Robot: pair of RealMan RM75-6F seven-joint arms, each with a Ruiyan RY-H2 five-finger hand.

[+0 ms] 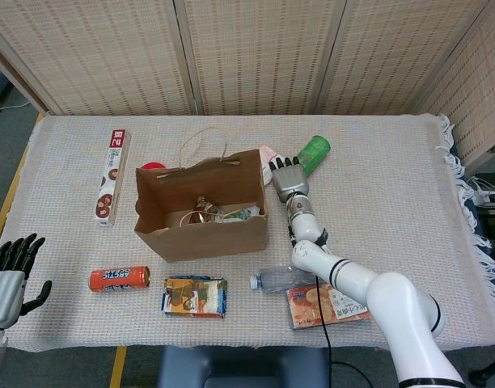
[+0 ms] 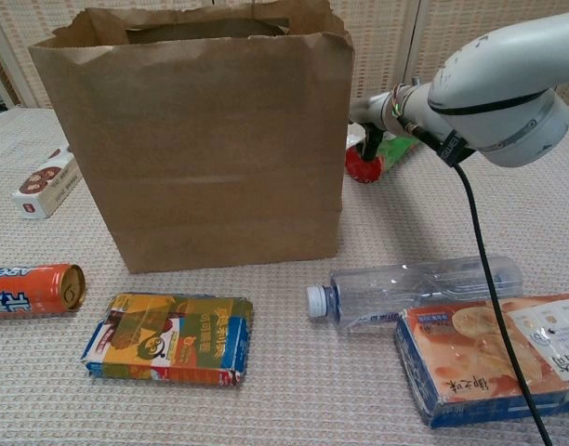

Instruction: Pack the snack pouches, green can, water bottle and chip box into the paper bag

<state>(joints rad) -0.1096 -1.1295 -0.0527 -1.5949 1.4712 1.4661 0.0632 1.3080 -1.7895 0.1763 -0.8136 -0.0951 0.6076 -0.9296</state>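
Right hand (image 1: 288,179) sits over the lower end of the green cylindrical can (image 1: 314,152), fingers extended toward the far side and slightly apart; it seems to rest on or press the can's red-lidded end, but a closed grip can't be confirmed, since in the chest view the fingers are mostly hidden behind the bag edge. The can lies on its side on the desk (image 1: 393,186), just right of the open brown paper bag (image 1: 200,212), which stands upright mid-desk with some wrappers already inside. Left hand (image 1: 9,275) is at the near left desk edge, fingers spread, holding nothing, well apart from everything. Counts: one green can; one clear plastic water bottle (image 1: 280,276) lying on its side in front of the bag's right corner; one orange flat chip box (image 1: 328,304) touching the bottle on its near side; one yellow-blue snack pouch (image 1: 195,296) flat in front of the bag; one orange cylindrical can (image 1: 118,279) on its side left of that pouch; one long white-red biscuit box (image 1: 112,176) far left; one small white-pink pouch (image 1: 268,157) peeking out beside the right hand, near the bag's back corner.
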